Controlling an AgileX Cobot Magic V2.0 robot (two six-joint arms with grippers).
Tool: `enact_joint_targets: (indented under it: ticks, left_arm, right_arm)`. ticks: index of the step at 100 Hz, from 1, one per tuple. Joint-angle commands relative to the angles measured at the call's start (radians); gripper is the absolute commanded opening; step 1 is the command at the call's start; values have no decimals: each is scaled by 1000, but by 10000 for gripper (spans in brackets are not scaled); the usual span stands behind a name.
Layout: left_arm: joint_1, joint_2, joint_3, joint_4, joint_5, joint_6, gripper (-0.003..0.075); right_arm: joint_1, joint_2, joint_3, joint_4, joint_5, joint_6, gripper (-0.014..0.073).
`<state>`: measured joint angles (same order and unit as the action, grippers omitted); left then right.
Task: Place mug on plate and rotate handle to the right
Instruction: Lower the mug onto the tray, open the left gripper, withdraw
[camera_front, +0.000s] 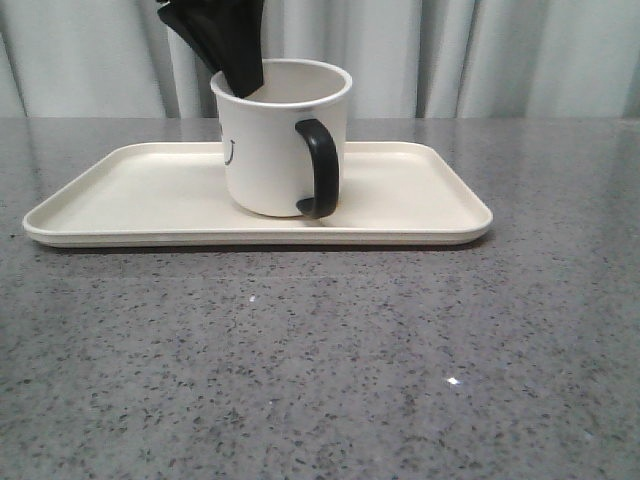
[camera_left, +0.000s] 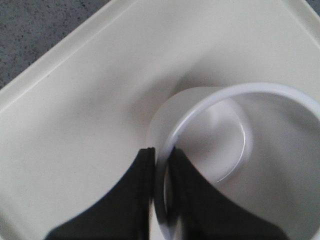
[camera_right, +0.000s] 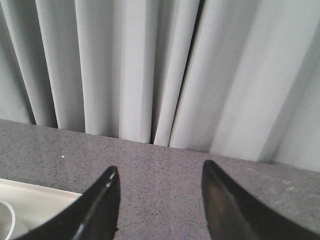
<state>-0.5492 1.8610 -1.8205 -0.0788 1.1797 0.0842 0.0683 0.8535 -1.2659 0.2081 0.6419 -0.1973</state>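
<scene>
Mug (camera_front: 270, 140) on plate (camera_front: 120, 190) centre, handle (camera_front: 318, 168) front-right, left claw (camera_front: 240, 75) over mug's left rim.

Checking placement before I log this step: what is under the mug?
The mug stands on the plate, which lies on the table. The left gripper pinches the mug's rim. The mug covers the patch of plate beneath it.

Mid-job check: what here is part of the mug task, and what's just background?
Job: mug, standing on the plate; its handle, facing the camera, slightly right; left gripper, pinching the mug's rim.

Background: table; curtain; right gripper, open, holding nothing.
</scene>
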Motion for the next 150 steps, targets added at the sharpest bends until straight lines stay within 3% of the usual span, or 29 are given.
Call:
enact_joint_targets:
  ticks: [1,40,66,92,125,150]
  left_arm:
    - [-7,-42,-32,-10,-22,-3,-18]
    - [-7,-42,-32,-15,-22,-3,-5]
    - [-7,-42,-32,-19,-20,-3,148]
    - [-7,-44,-32,-19,-22,-3,230]
    - [-7,-44,-213,27,81,-3,232]
    - [-5,-152,-295,167,85,-14,232]
  right_arm:
    - [-2,-1,-30,-5,-68,-6,391]
    - [-2,-1,-30,-5,-68,-6,391]
    - [-2,-1,-30,-5,-68,-6,391]
    - [-2,-1,-30,-5,-67,-6,391]
    - [-2,-1,-30,-5,-66,-6,391]
    - [-2,-1,-30,-5,-66,-6,391]
